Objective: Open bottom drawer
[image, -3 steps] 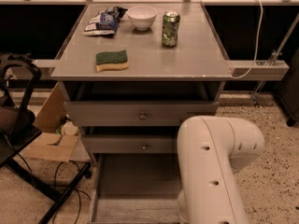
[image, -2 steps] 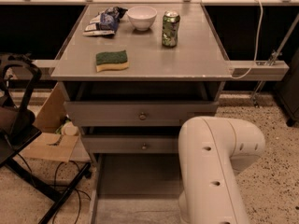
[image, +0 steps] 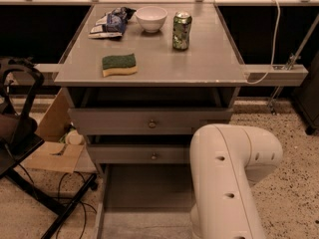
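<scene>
Below frame — gripper unseen, btm drawer open

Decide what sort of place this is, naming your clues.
Probably a robot test lab: a white robot arm before a grey drawer unit, on hard speckled floor. The gripper is out of view.

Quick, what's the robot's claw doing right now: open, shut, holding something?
Claw: cannot be told. It is out of view, somewhere past the white arm at the lower right.
</scene>
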Controlling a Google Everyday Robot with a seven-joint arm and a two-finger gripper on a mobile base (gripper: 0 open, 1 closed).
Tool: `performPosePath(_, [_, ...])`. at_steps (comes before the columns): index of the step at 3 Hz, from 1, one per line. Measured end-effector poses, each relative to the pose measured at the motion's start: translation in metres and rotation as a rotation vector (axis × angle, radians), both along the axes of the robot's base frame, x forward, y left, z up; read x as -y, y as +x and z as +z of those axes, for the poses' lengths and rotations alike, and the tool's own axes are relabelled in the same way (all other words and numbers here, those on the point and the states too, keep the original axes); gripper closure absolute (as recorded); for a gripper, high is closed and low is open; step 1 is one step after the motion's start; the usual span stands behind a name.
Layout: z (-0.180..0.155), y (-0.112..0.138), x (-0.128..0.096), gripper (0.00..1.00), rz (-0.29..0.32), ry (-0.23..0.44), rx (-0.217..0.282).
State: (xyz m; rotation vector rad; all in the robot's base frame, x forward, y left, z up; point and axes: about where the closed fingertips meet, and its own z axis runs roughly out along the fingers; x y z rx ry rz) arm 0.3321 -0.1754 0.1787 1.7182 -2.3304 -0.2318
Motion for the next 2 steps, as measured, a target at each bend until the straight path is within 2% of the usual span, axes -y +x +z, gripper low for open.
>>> performPosePath(1, [0.0,0.0,0.0,0.07,0.001,0.001,0.0])
performPosePath(2, [0.025,0.003,0.007,0.0,0.014,0.039,0.037])
